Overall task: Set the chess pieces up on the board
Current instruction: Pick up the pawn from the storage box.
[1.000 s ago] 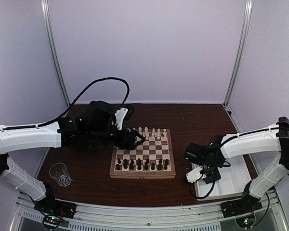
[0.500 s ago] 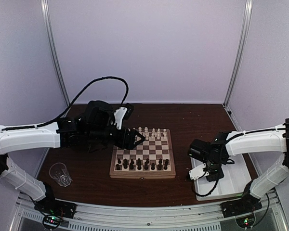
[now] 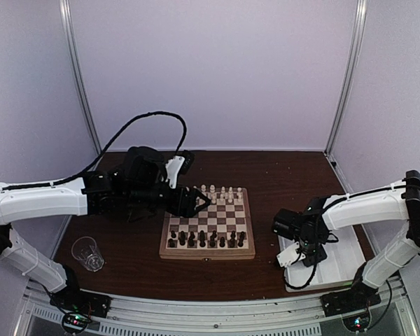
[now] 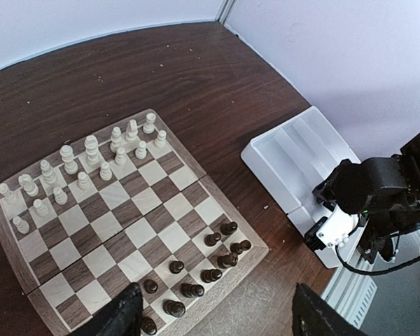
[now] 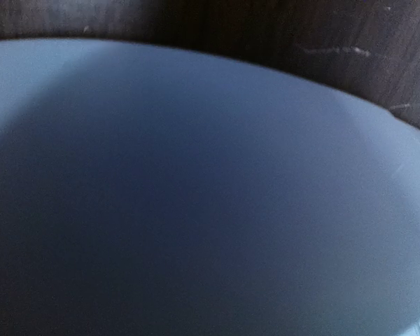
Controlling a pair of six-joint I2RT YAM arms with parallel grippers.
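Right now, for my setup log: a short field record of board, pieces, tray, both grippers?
board: square wooden checkered chessboard, between the arms
white pieces: cream-white chessmen, far two rows
dark pieces: dark brown chessmen, near two rows
tray: white rectangular divided tray, right of board
left gripper: open, above board's far-left corner
right gripper: low over tray, jaws unseen

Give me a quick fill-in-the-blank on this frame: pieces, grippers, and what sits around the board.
1. Seen from the top view, the cream pieces stand on the board's ___ rows.
2. The left gripper's jaws are ___, with nothing between them.
3. The tray under the right gripper lies to the board's ___.
4. The glass stands to the board's ___.
Missing words: far; open; right; left.
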